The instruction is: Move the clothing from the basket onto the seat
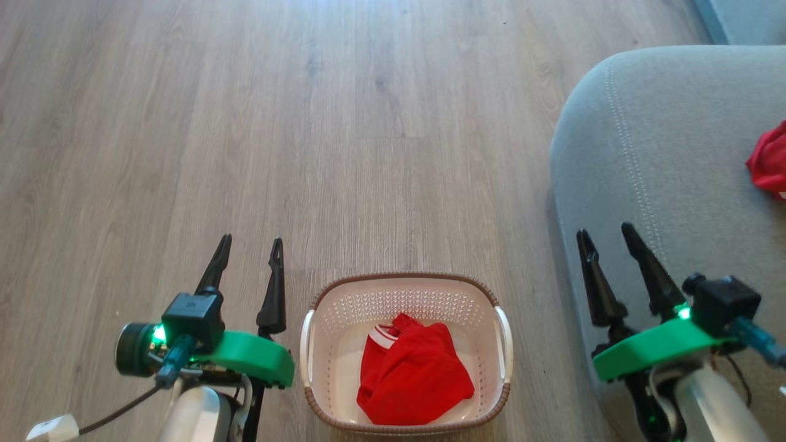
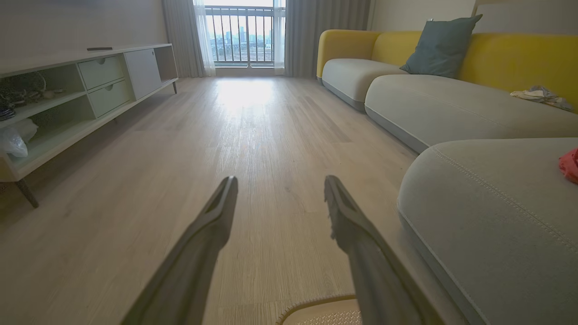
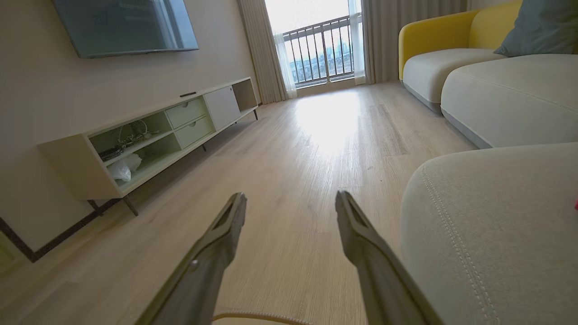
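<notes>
Now the clothing [image 1: 414, 374] lies between left gripper [image 1: 252, 239] and right gripper [image 1: 603, 229].

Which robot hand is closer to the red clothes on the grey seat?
Right. The right gripper sits at the seat's near edge, left of that red garment. The left gripper is over the floor, left of the basket.

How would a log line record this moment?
left gripper open | right gripper open | basket holds red garment | seat has second garment
</notes>
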Controlling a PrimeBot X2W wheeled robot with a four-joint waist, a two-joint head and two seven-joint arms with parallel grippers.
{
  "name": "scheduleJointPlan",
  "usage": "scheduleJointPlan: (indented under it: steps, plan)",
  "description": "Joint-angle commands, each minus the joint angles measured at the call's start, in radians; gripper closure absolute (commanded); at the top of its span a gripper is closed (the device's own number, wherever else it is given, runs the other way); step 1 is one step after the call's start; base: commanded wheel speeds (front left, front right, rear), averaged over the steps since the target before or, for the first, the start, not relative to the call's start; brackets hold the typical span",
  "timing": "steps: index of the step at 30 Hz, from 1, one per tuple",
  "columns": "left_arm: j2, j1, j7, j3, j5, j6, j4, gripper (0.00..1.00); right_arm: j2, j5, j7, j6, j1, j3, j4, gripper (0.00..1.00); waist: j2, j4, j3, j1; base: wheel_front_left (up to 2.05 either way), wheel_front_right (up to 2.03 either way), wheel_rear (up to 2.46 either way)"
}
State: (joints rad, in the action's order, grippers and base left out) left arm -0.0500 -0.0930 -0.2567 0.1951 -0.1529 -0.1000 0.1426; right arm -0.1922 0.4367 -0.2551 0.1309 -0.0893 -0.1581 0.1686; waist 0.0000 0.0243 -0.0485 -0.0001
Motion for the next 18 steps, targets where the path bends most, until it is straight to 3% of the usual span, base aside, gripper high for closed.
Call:
scheduleJointPlan:
  steps: [1, 7, 18]
  plan:
    - [0.000, -0.024, -0.005, -0.036, 0.001, -0.003, -0.030, 0.00, 0.008, -0.025, -0.007, 0.000, -0.001, 0.002, -0.035, 0.00, 0.0000, 0.006, -0.004, 0.0001, 0.00, 0.00, 0.00]
    - [0.000, -0.019, -0.005, -0.029, 0.005, -0.002, -0.007, 0.00, 0.059, -0.076, -0.007, 0.000, 0.031, 0.018, -0.029, 0.00, 0.0000, 0.012, -0.013, 0.0001, 0.00, 0.00, 0.00]
    - [0.000, -0.028, -0.005, -0.027, -0.001, -0.001, 0.012, 0.00, 0.080, -0.094, -0.007, 0.000, 0.029, 0.035, -0.015, 0.00, 0.0000, 0.016, -0.014, 0.0001, 0.00, 0.00, 0.00]
